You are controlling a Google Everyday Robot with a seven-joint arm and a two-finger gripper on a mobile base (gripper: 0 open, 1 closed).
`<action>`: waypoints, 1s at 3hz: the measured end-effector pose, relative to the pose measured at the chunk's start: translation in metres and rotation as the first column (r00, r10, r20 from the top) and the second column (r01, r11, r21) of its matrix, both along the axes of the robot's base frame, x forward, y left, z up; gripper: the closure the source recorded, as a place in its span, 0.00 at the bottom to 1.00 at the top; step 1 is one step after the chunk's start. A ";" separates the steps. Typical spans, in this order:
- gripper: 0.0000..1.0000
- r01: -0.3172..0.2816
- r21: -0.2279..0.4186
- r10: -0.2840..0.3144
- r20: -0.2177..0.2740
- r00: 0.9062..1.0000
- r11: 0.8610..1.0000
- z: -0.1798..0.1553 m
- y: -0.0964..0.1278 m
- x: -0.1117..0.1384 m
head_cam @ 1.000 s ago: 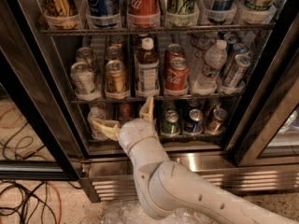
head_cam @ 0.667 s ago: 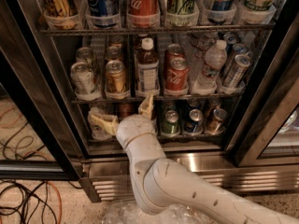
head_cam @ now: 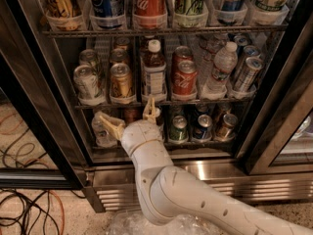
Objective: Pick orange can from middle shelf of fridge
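Just below the orange can (head_cam: 121,81), the end effector (head_cam: 131,117) spreads wide and empty, partly hiding a bottle (head_cam: 102,137) behind it.

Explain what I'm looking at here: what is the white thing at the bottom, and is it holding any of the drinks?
The white jointed thing is the robot's single arm, reaching up from the bottom of the only camera view toward a drinks fridge. At its end is the gripper, with two tan fingers spread open and holding nothing. It sits just below the front edge of the middle shelf, roughly under the orange can, which stands on that shelf. In the picture, a pale silver can is to that can's left and a brown bottle to its right, followed by a red Coca-Cola can. Cables lie on the floor at lower left.
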State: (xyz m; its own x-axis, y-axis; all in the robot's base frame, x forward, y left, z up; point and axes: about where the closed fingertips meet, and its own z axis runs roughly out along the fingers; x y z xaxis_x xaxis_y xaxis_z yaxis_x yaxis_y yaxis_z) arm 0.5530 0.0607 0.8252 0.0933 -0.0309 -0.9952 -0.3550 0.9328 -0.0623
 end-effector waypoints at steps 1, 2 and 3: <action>0.26 0.000 0.000 0.000 0.000 1.000 1.000 0.000 0.000 0.000; 0.27 0.000 0.000 0.000 0.000 1.000 1.000 0.000 0.000 0.000; 0.39 0.001 -0.003 -0.001 0.003 1.000 1.000 0.001 0.000 0.001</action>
